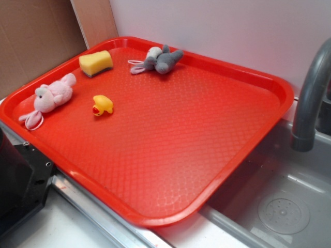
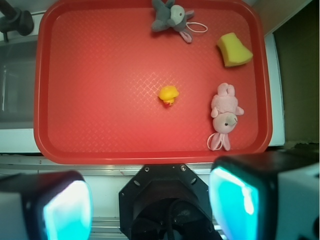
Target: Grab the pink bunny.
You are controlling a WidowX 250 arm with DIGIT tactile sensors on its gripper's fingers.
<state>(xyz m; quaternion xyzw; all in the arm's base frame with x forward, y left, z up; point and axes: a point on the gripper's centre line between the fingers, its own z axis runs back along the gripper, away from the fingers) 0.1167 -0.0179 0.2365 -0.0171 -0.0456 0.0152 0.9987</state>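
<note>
The pink bunny (image 1: pixel 51 95) lies on its side near the left rim of the red tray (image 1: pixel 217 170), its ears and thin loop trailing toward the front-left corner. In the wrist view the pink bunny (image 2: pixel 224 114) is at the tray's right side, ears toward the camera. My gripper (image 2: pixel 150 202) hangs high above the robot base, outside the near rim of the red tray (image 2: pixel 100 152). Its two fingers with cyan pads (image 2: pixel 232 202) stand wide apart with nothing between them. The gripper itself does not show in the exterior view.
A small yellow rubber duck (image 1: pixel 102 105) sits beside the bunny. A yellow sponge (image 1: pixel 96 63) and a grey-and-white plush animal (image 1: pixel 160 59) lie at the tray's far edge. A grey faucet (image 1: pixel 310 93) and sink (image 1: pixel 279 206) are to the right. The black robot base (image 1: pixel 20 175) stands at front left.
</note>
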